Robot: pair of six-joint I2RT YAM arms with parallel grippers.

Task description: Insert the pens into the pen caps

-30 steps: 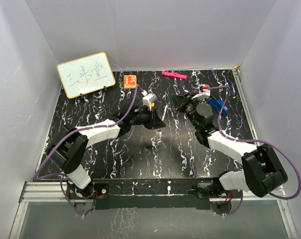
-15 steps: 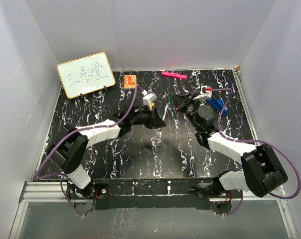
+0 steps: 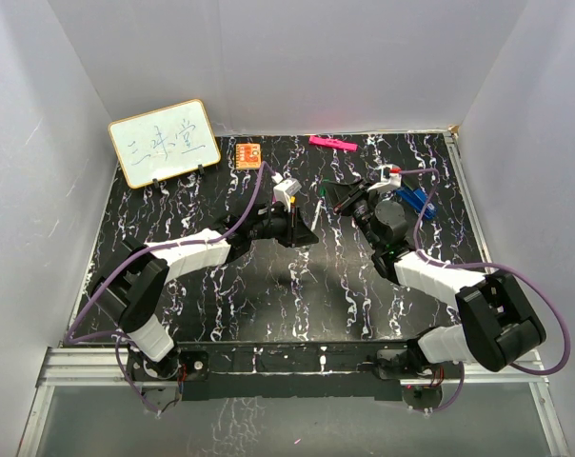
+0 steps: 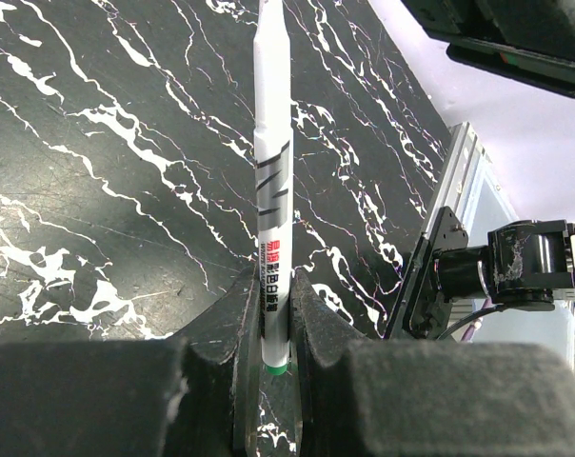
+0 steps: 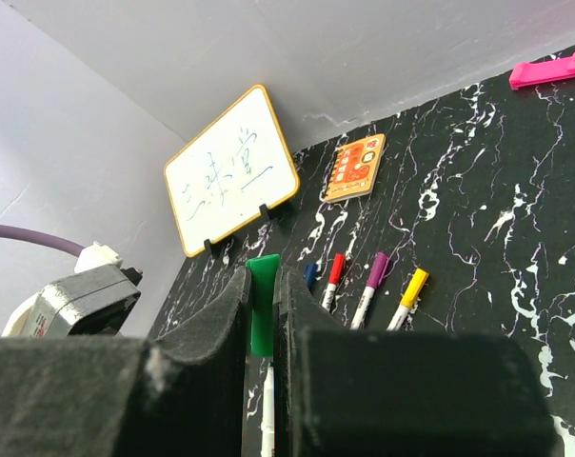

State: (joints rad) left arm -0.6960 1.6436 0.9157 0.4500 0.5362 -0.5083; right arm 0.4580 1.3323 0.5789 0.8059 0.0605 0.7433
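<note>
I had left gripper point(image 4: 274, 297) clamped on pen point(image 4: 271, 162) and right gripper point(image 5: 261, 286) clamped on green cap point(image 5: 262, 319), mid-frame. Next, I judged: align axes, press together.

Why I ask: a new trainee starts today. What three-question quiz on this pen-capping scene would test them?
1. True or false: the left pincer is shut on a white pen.
2. What colour is the cap in the right pincer? A red, B green, C yellow.
3. Name the framed thing with handwriting that stands at the far left of the table.

Key
1. True.
2. B: it is a green cap.
3. The whiteboard.
</note>
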